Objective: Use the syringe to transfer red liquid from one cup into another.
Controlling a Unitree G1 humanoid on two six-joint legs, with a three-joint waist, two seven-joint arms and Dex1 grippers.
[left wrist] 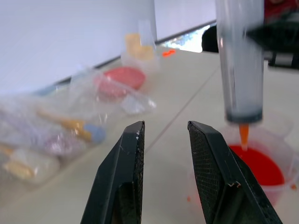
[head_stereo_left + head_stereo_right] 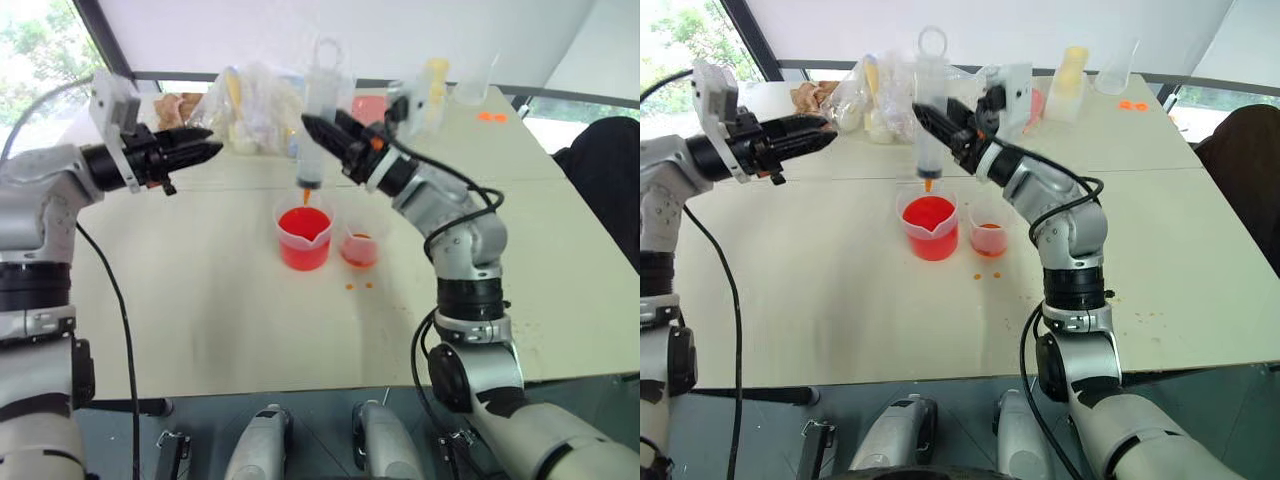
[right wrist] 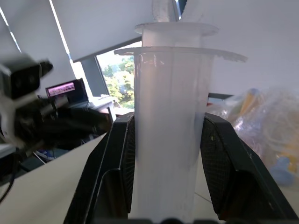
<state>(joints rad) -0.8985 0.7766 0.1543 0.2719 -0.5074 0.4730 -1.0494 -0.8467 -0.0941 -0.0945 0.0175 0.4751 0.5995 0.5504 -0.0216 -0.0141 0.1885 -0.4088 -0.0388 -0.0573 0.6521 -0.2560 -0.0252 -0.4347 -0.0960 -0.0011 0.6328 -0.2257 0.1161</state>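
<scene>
Currently: syringe upright above beaker, nozzle just over red liquid. Clamped mid-barrel in right gripper. Left gripper partly open, empty. Likely light, stiff, slick plastic; best gripped below flange. Smaller cup alongside.

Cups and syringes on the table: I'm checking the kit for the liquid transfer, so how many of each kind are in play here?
Spouted beaker with red liquid: 1
Small cup: 1
Syringe, clamped in the right gripper: 1
Total: 3
</scene>
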